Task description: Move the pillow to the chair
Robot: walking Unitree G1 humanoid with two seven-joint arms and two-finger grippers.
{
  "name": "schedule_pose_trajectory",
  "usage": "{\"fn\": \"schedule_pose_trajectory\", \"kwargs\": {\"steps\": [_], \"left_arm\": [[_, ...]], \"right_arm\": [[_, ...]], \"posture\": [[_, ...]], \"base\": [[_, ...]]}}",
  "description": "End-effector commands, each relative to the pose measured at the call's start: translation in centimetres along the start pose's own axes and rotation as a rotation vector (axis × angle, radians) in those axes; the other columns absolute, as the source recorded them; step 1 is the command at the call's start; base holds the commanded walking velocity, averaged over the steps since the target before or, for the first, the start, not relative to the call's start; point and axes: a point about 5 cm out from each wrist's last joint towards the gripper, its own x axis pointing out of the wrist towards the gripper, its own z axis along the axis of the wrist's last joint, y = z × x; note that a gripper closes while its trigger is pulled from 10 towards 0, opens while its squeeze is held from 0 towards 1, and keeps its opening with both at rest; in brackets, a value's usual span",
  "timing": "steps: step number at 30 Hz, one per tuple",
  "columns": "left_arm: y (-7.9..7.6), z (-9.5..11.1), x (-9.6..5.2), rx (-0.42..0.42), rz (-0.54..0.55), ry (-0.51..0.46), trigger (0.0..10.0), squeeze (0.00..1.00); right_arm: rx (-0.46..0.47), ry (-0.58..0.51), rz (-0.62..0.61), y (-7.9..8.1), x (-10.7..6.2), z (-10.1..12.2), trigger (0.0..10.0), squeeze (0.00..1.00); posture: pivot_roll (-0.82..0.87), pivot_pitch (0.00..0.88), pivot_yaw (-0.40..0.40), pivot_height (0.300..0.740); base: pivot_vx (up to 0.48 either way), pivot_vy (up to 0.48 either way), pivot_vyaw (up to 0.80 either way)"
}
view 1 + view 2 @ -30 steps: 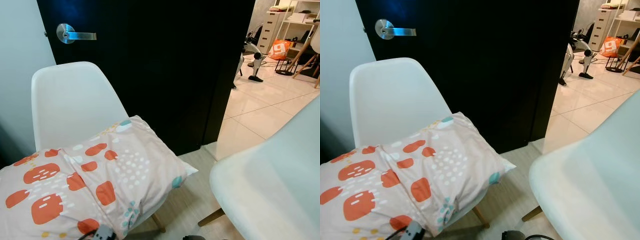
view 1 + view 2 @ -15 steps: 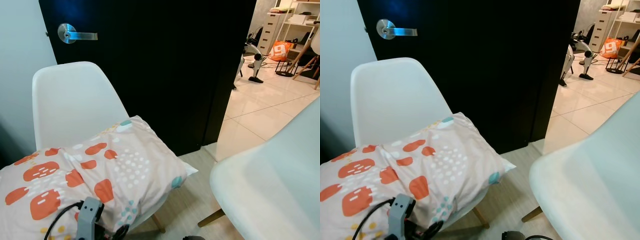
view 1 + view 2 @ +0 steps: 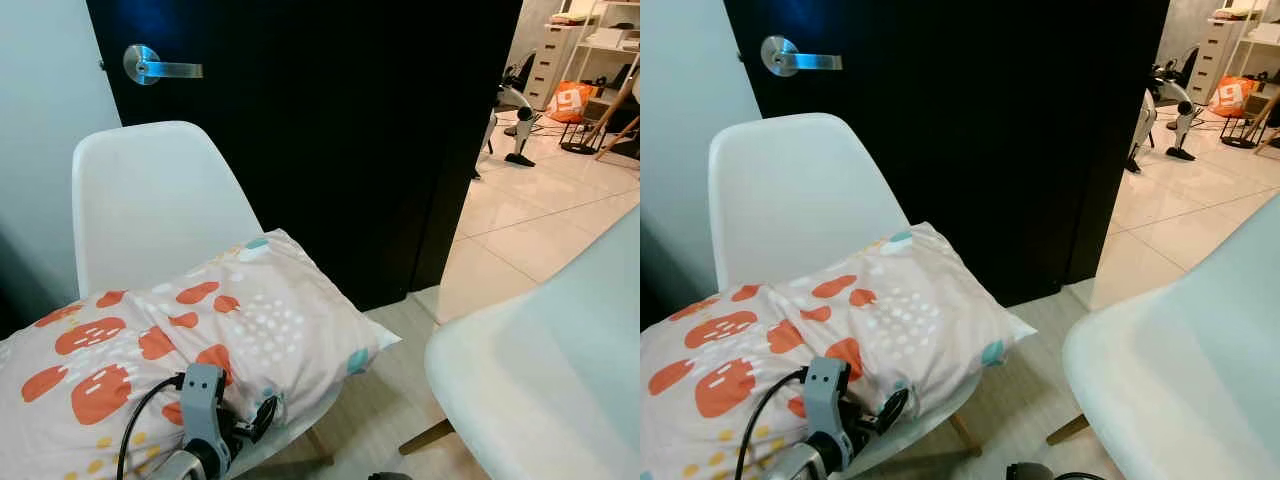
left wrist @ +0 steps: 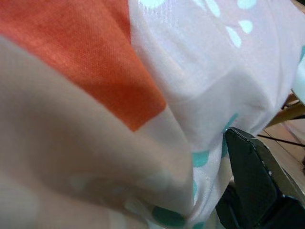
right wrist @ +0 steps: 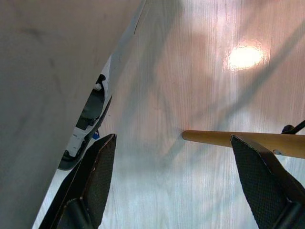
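Observation:
The pillow [image 3: 230, 320], pale with orange blobs and teal spots, lies on the seat of a white shell chair [image 3: 150, 200] at the left. My left gripper [image 3: 258, 418] is at the pillow's front edge, open, with the fabric [image 4: 143, 95] bulging between its fingers; one black finger [image 4: 250, 167] shows beside the cloth and the other is hidden by it. A second white chair [image 3: 550, 370] stands close at the right. My right gripper [image 5: 176, 191] hangs low and open over the wooden floor, next to a wooden chair leg [image 5: 238, 138].
A black door [image 3: 330, 130] with a silver lever handle [image 3: 160, 68] stands right behind the left chair. To the right a doorway opens onto a tiled room [image 3: 520, 210] with shelves and clutter. A strip of wooden floor [image 3: 380, 400] runs between the two chairs.
My left arm has risen from the bottom edge to the pillow's front edge. The camera has shifted a little to the left.

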Motion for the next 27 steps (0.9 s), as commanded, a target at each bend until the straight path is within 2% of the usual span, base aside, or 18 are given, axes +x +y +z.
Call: {"fn": "schedule_pose_trajectory", "kwargs": {"steps": [1,11,18,21,22,23,25,26,27], "left_arm": [[-0.1,0.7,0.5,0.015,0.012,-0.033,10.0,0.00],[0.4,0.9,1.1,0.024,0.042,-0.041,10.0,0.00],[0.0,0.5,1.2,0.010,0.019,-0.036,10.0,0.00],[-1.6,0.9,1.2,-0.030,-0.118,-0.054,10.0,0.00],[-1.6,0.9,1.2,-0.030,-0.118,-0.054,10.0,0.00],[-2.3,1.1,1.1,-0.058,-0.178,-0.069,10.0,0.00],[-4.1,1.8,0.3,-0.139,-0.364,-0.094,10.0,0.00],[-4.1,1.8,0.3,-0.139,-0.364,-0.094,10.0,0.00],[-4.6,2.0,0.0,-0.153,-0.425,-0.096,10.0,0.00]], "right_arm": [[0.005,0.035,0.049,1.6,0.0,-0.8,10.0,0.00],[0.005,0.044,0.052,1.7,0.0,-1.1,10.0,0.00],[-0.003,0.052,0.046,1.3,0.0,-1.3,10.0,0.00],[-0.013,0.053,0.043,1.1,0.0,-1.2,10.0,0.00],[-0.013,0.053,0.043,1.1,0.0,-1.2,10.0,0.00],[-0.014,0.053,0.042,1.0,0.0,-1.2,10.0,0.00],[-0.019,0.053,0.039,1.0,0.0,-1.1,10.0,0.00],[-0.019,0.053,0.039,1.0,0.0,-1.1,10.0,0.00],[-0.021,0.053,0.038,1.0,0.0,-1.1,10.0,0.00]], "posture": [[-0.01,0.045,-0.013,0.473],[-0.01,0.028,-0.023,0.502],[0.00,0.013,-0.033,0.521],[0.00,0.010,-0.038,0.540],[0.00,0.010,-0.038,0.540],[0.01,0.011,-0.040,0.544],[0.01,0.010,-0.039,0.554],[0.01,0.010,-0.039,0.554],[0.01,0.010,-0.039,0.559]], "base": [[0.000,0.000,0.00],[0.000,0.000,0.00],[0.000,0.000,0.00],[0.000,0.000,0.00],[0.000,0.000,0.00],[0.000,0.000,0.00],[0.000,0.000,0.00],[0.000,0.000,0.00],[0.000,0.000,0.00]]}}
